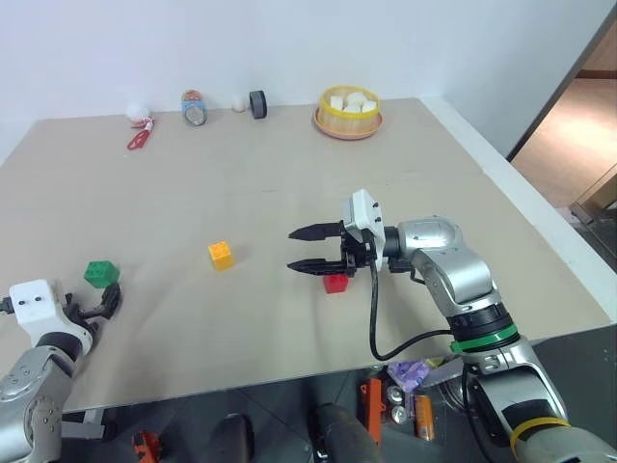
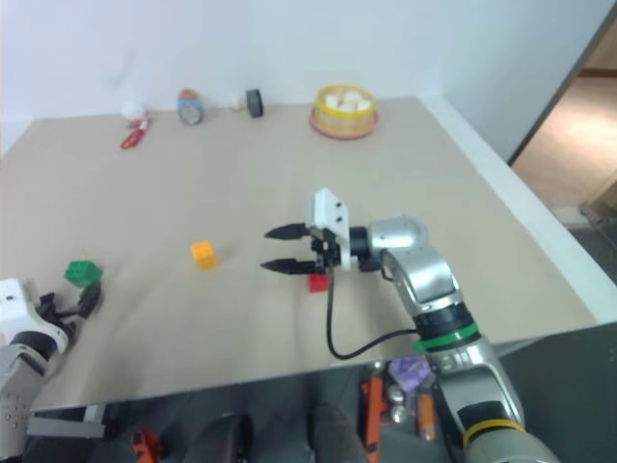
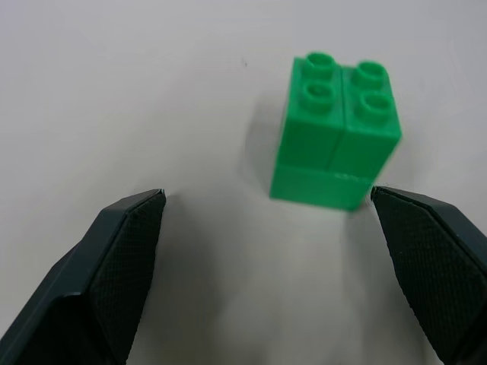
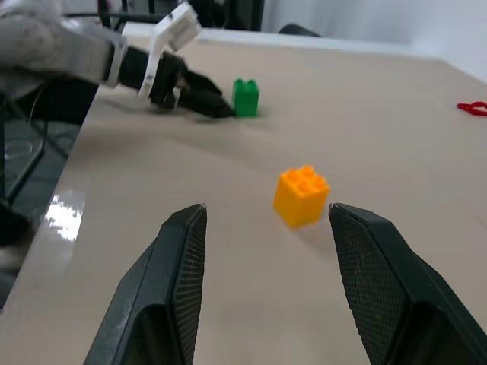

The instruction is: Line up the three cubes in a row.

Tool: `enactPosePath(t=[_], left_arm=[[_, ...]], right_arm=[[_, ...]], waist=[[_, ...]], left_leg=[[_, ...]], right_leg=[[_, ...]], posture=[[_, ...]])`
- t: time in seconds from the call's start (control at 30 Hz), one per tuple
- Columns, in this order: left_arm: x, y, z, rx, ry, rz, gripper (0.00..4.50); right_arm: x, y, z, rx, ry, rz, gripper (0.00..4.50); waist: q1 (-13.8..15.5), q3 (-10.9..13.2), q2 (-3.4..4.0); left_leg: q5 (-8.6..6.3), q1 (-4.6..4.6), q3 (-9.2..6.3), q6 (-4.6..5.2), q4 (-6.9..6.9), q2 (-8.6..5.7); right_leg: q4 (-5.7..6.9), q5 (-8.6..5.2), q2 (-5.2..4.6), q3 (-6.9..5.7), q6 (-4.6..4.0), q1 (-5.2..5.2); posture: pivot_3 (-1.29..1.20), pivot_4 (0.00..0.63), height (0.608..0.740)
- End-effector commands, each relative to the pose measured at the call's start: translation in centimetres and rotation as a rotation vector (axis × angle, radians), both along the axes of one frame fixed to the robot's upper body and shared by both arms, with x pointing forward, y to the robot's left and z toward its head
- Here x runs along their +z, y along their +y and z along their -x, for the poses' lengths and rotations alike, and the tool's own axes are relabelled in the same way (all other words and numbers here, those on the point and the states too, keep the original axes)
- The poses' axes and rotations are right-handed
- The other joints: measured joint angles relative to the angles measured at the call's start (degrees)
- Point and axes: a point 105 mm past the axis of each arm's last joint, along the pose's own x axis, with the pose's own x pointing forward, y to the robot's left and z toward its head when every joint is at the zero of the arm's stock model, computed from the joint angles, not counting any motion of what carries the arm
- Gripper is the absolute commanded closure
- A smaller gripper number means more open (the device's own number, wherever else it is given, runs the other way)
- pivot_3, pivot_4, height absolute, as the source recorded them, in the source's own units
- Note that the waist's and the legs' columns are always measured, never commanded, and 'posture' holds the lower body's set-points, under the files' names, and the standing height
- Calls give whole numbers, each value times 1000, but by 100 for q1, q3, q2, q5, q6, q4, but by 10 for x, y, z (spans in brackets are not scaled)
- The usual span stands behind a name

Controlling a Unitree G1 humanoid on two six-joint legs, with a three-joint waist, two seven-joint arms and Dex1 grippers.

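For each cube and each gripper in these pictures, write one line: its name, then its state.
green cube: upright on the table, studs up, not gripped
yellow-orange cube: on the table, free
red cube: on the table, under the right gripper, not held
left gripper: open, just short of the green cube
right gripper: open, holding nothing

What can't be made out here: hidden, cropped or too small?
- Red cube: partly hidden under the right gripper in the eye views.
- Left gripper: fingertips versus green cube, contact too small to judge in the eye views; in the left wrist view the cube stands ahead, untouched.
- White lumps in the yellow basket: too small to identify.
- Small items by the far wall, such as the red-handled thing: too small to name.
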Motion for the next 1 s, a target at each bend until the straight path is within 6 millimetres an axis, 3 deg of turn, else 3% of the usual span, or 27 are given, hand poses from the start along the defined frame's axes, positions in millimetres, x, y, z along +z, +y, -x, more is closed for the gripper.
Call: enactPosePath(t=[0.03, 0.37, 0.7, 0.9, 1.0], left_arm=[[4, 4, -2, -6, -4, -20, 0], [2, -18, -20, -165, 28, -76, 0], [15, -31, -44, -234, -2, -100, 0], [13, -36, -43, -238, 4, -90, 0], [9, -35, -38, -227, 17, -86, 861]], right_arm=[[11, 1, 3, 14, -70, -5, 1880], [11, 1, 6, 18, -86, -2, 1880], [13, 1, 4, 6, -85, -8, 1880], [13, 1, 3, 1, -85, -6, 1880], [12, 1, 3, 0, -84, -2, 1713]], waist=[[-3, 0, 0], [121, 0, 0], [171, 0, 0], [121, 0, -1], [120, 0, -1]], left_leg=[[1, 1, 1, 0, 0, 0], [6, 0, 2, -4, 0, -3], [14, -5, 4, -4, 0, -2], [9, -12, 7, -11, -5, 2], [8, -12, 6, -11, -8, 6]], right_leg=[[0, 1, 0, 1, 0, 0], [0, 1, -4, 0, 0, 1], [-1, 1, -10, -7, 1, 4], [-3, 12, -8, -6, 21, -3], [-3, 11, -4, -8, 20, -4]], posture=[[0, 150, 740], [0, 150, 740], [0, 150, 740], [0, 150, 740], [0, 150, 740]])
